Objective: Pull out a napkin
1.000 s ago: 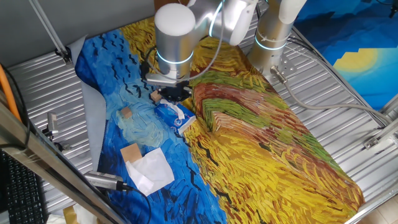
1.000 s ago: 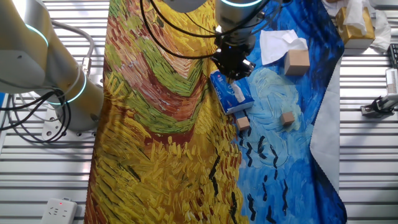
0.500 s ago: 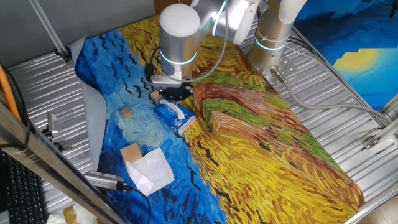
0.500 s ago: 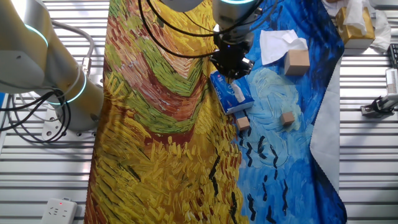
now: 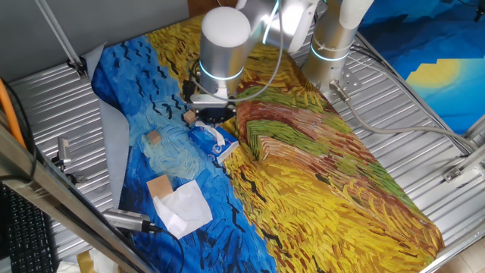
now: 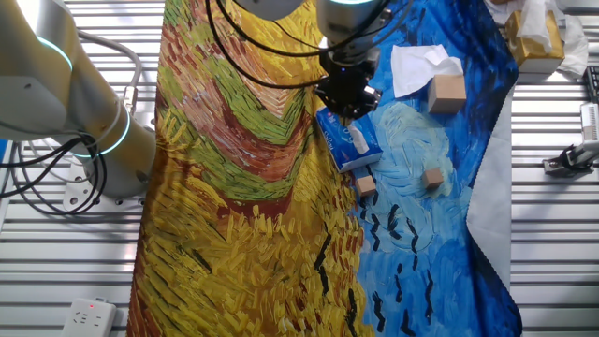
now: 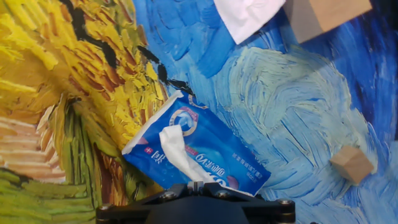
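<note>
Hand view: the napkin (image 7: 179,158) is seen as a creased white strip poking out of the slot of the blue tissue pack (image 7: 202,152), long axis running from the pack's middle down toward the gripper (image 7: 196,185) at the bottom edge. The pack lies flat, its length diagonal across the yellow/blue boundary of the painted cloth (image 7: 74,93). Whether the napkin's lower end is pinched cannot be told (fingertips are hidden behind the black housing), nor how wide the jaws stand. The cloth is spread over a ribbed metal table (image 5: 424,144). Nearby: a creased white sheet (image 6: 416,65) with a large cardboard block (image 6: 447,92) touching it, and two small wooden cubes (image 6: 432,178) beside the pack, none blocking the napkin.
</note>
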### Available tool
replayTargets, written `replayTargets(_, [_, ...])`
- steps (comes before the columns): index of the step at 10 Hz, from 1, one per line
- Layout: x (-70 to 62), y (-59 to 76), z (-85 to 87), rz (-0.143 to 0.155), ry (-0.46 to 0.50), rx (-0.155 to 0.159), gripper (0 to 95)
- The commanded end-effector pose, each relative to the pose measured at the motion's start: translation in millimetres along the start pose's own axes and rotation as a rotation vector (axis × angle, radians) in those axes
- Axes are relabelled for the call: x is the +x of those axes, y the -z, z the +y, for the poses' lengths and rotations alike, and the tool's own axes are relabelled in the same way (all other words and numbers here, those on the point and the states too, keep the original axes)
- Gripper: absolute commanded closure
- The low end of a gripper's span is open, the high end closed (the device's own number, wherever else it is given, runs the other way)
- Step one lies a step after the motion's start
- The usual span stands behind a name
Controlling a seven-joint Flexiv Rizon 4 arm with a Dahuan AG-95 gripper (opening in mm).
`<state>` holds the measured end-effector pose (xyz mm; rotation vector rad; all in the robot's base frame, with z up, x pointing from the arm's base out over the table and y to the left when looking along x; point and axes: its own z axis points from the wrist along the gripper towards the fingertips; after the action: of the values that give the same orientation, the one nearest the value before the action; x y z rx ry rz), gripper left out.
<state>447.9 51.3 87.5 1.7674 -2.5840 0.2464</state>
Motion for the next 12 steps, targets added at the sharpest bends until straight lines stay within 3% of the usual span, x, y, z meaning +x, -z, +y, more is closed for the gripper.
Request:
replayTargets(1, [0.3, -1.2, -0.8, -0.004, 0.025, 0.031, 57.0])
replayTargets(4, [0.3, -1.6, -0.8, -0.002, 0.031, 0.047, 57.0])
replayTargets(7, [-0.4, -11.0, -0.1, -0.005, 0.012, 0.066, 57.0])
replayTargets(8, [-0.5, -12.0, 0.0, -0.007, 0.000, 0.070, 76.0])
replayTargets(9, [-0.5, -12.1, 0.0, -0.007, -0.009, 0.071, 76.0])
replayTargets(10, [-0.5, -12.1, 0.0, -0.011, -0.042, 0.071, 95.0])
replayTargets(12, [-0.5, -12.1, 0.0, -0.006, -0.065, 0.059, 95.0])
